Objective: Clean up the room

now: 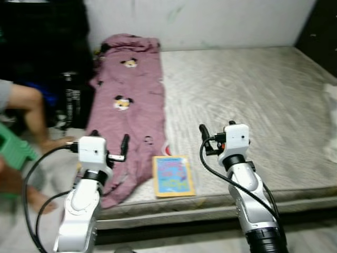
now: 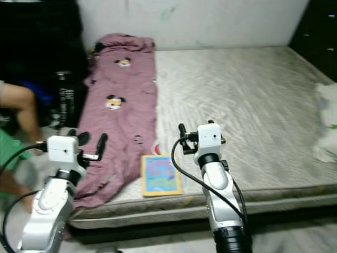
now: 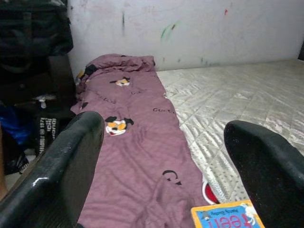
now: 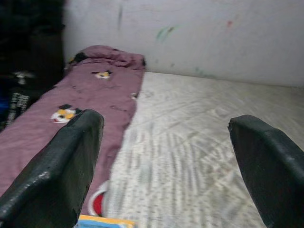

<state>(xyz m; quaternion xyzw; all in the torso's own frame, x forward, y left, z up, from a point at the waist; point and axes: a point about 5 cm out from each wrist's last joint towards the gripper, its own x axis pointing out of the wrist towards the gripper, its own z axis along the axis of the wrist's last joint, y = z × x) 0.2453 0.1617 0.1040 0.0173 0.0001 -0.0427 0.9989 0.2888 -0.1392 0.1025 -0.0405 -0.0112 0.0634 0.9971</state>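
bed (image 1: 253, 89): bare mattress
blanket (image 1: 129, 105): purple, along the bed's left edge
book (image 1: 172, 176): near front edge, beside blanket
left hand (image 1: 109, 148): spread, empty, over blanket
right hand (image 1: 210, 141): spread, empty, over mattress

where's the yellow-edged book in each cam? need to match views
Left eye: book at the mattress's near edge, between the two arms.
Right eye: book left of the right arm.
Left wrist: top corner at the bottom edge, between the claw fingers.
Right wrist: yellow sliver at the bottom edge.
Shared landmark: purple blanket, left of the book.
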